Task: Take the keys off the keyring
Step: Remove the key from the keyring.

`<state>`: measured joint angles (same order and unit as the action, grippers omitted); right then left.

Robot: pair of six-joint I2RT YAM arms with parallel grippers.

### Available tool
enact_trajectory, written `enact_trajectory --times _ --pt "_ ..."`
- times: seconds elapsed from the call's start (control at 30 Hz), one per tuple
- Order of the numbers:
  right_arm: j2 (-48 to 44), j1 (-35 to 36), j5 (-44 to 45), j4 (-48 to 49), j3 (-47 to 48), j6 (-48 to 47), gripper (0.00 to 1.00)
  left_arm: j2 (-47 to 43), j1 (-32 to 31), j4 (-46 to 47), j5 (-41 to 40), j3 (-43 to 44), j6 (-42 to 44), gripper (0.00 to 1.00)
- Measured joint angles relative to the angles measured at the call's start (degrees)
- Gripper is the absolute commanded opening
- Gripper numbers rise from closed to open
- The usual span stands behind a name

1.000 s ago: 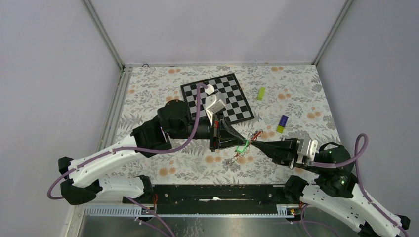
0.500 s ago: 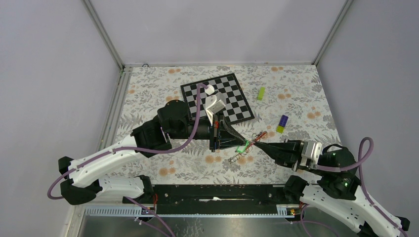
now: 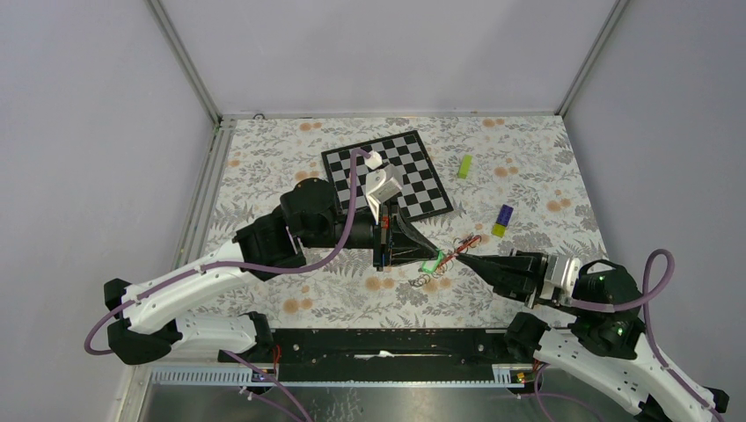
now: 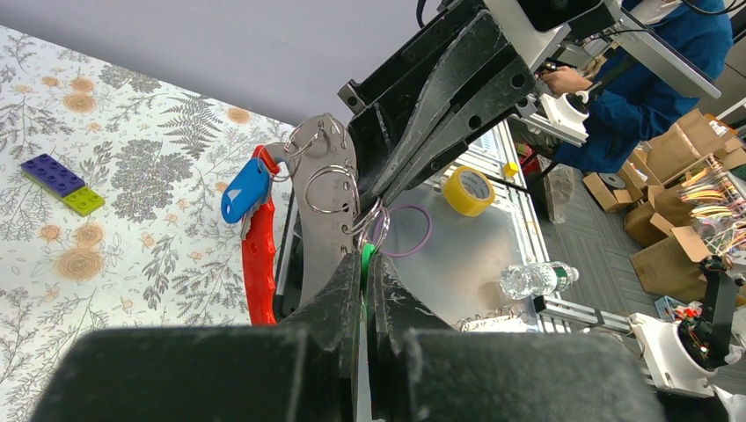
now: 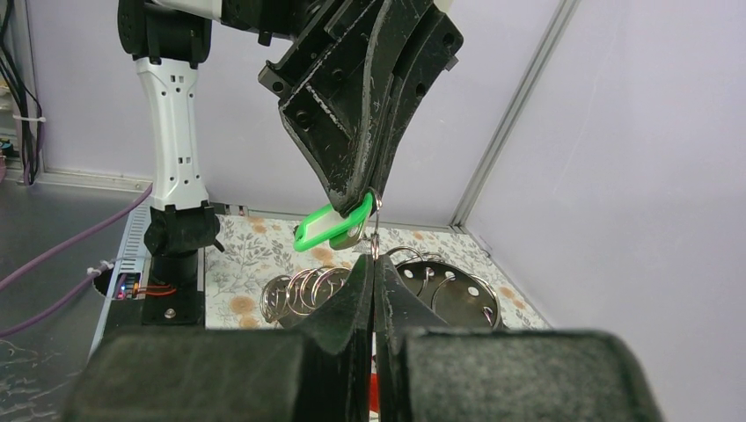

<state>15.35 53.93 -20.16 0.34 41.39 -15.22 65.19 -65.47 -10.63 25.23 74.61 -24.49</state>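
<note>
Keyring (image 4: 376, 227) held mid-air over counter (image 3: 545, 176), between your two hands. Left hand (image 4: 363, 260) nips green key (image 5: 332, 225); right hand (image 5: 373, 264) nips keyring. Blue key (image 4: 245, 190) and rest hang threaded: none freed yet.

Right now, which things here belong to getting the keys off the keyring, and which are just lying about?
Job: keyring, green-headed key, blue-headed key, red strap, left claw, right claw.
Lying about: chessboard, lime block, purple-and-yellow block.
</note>
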Motion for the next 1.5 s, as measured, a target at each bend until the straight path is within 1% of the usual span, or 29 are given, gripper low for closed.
enact_trajectory --times 0.43,1.5 --pt "0.2 0.0 -0.7 1.77 0.07 -0.42 0.0 0.0 -0.09 1.29 0.0 0.0 -1.05 0.0" --pt "1.75 -0.33 -9.55 2.45 1.31 -1.25 0.0 -0.37 -0.26 0.35 1.33 0.02 -2.49 0.0"
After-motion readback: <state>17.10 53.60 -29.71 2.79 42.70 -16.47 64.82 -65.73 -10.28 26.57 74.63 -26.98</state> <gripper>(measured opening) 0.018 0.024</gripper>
